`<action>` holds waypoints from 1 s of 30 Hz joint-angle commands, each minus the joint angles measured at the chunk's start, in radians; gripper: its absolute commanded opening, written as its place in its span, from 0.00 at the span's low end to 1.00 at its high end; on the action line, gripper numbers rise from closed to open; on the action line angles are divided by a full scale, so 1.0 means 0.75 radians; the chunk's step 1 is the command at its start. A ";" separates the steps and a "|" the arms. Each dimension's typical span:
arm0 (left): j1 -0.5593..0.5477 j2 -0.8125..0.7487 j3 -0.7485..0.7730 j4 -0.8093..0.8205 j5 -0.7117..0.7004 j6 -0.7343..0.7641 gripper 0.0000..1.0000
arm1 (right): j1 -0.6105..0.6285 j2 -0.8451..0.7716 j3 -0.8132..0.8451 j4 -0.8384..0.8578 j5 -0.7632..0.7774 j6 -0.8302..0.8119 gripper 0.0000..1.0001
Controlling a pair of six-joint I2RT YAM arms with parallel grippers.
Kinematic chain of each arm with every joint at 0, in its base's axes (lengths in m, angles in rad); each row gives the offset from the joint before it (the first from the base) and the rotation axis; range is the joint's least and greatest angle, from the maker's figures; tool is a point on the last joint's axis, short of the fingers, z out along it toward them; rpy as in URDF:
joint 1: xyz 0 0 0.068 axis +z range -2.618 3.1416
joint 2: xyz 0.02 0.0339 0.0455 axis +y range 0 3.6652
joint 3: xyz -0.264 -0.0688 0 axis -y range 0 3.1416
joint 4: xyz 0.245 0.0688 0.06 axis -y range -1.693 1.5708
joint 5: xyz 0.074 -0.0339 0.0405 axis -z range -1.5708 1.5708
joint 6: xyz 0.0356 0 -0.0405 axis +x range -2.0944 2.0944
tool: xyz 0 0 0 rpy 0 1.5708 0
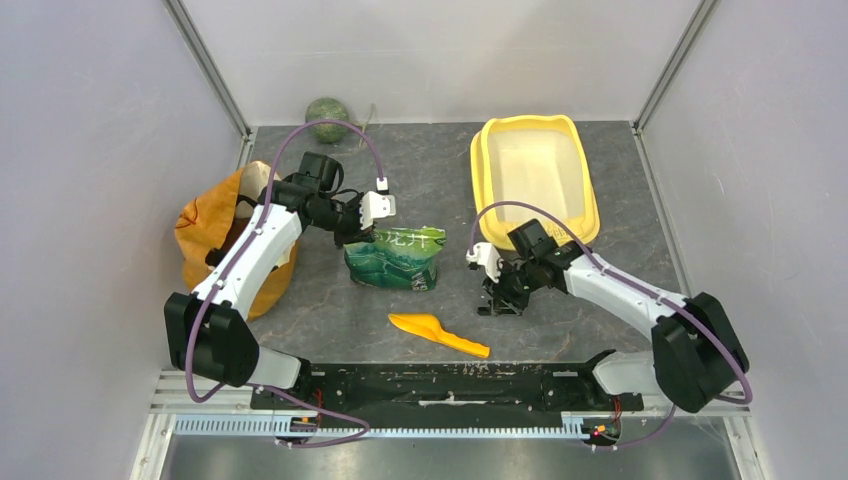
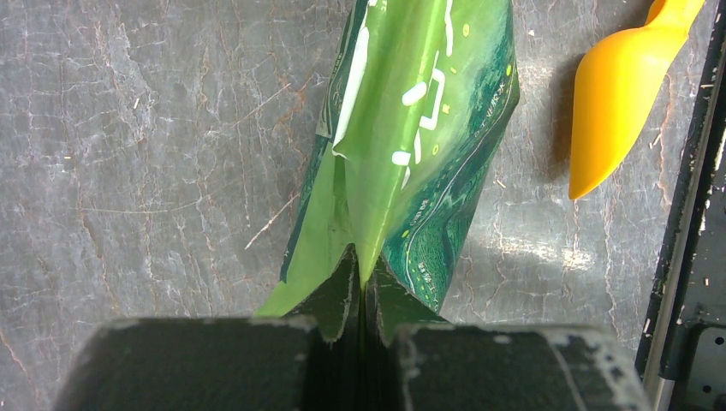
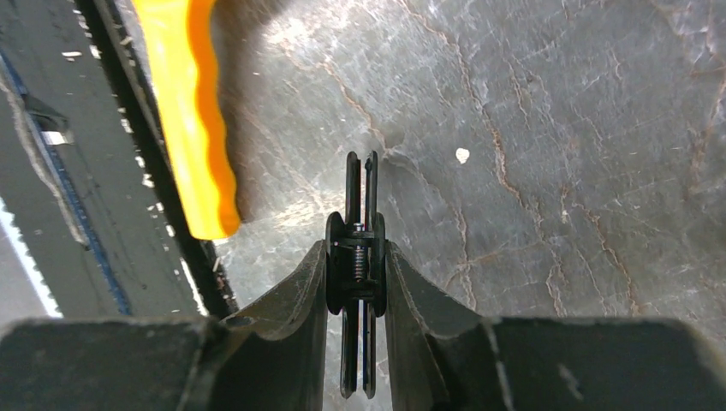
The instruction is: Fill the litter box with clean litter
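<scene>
Left gripper [image 2: 363,295] clenched on the top edge of the glossy green printed pouch [image 2: 419,154]; right gripper [image 3: 360,267] grasping a thin black spring clip [image 3: 360,184]. Beyond it, far right on the grey marbled table [image 1: 430,160], lies the large yellow rectangular plastic litter box [image 1: 479,170], its pale translucent basin showing

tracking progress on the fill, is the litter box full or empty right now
Empty: the litter box shows only its bare pale basin in the top view, with no granules in it.
</scene>
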 commanded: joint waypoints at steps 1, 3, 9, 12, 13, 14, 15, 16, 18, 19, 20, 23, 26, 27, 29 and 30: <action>0.017 -0.054 0.028 0.071 0.079 -0.043 0.02 | -0.004 0.085 -0.013 0.137 0.055 -0.052 0.24; 0.017 -0.058 0.025 0.071 0.079 -0.039 0.02 | -0.004 0.113 -0.006 0.138 0.054 -0.050 0.31; 0.017 -0.087 0.002 0.071 0.083 -0.018 0.02 | -0.004 0.066 0.022 0.118 0.061 -0.004 0.73; 0.017 -0.112 -0.013 0.071 0.062 0.016 0.02 | -0.005 0.028 0.123 0.029 0.013 0.039 0.88; 0.017 -0.122 -0.018 0.071 0.057 0.029 0.02 | -0.006 0.016 0.162 -0.001 -0.011 0.056 0.96; 0.017 -0.136 -0.026 0.071 0.051 0.049 0.02 | -0.005 0.007 0.214 -0.038 -0.048 0.079 0.97; 0.017 -0.147 -0.033 0.070 0.043 0.071 0.02 | -0.004 -0.002 0.258 -0.053 -0.076 0.111 0.97; 0.016 -0.163 -0.042 0.071 0.035 0.094 0.02 | -0.004 -0.008 0.311 -0.064 -0.113 0.159 0.97; 0.012 -0.207 -0.083 0.098 0.011 0.141 0.02 | -0.004 0.006 0.425 -0.069 -0.193 0.255 0.95; 0.010 -0.230 -0.110 0.125 -0.001 0.157 0.02 | -0.004 0.024 0.462 -0.052 -0.213 0.306 0.94; 0.007 -0.255 -0.142 0.160 -0.012 0.170 0.02 | -0.001 0.055 0.503 -0.032 -0.222 0.356 0.93; -0.007 -0.330 -0.238 0.267 -0.033 0.223 0.02 | 0.010 0.181 0.621 0.029 -0.240 0.489 0.91; -0.037 -0.386 -0.300 0.294 -0.047 0.337 0.02 | 0.011 0.323 0.730 0.061 -0.337 0.604 0.88; -0.043 -0.407 -0.328 0.327 -0.048 0.361 0.02 | 0.011 0.377 0.759 0.073 -0.376 0.651 0.88; -0.048 -0.436 -0.379 0.389 -0.045 0.419 0.02 | 0.012 0.455 0.824 0.116 -0.428 0.763 0.89; -0.048 -0.441 -0.395 0.424 -0.044 0.433 0.02 | 0.010 0.490 0.849 0.135 -0.448 0.813 0.90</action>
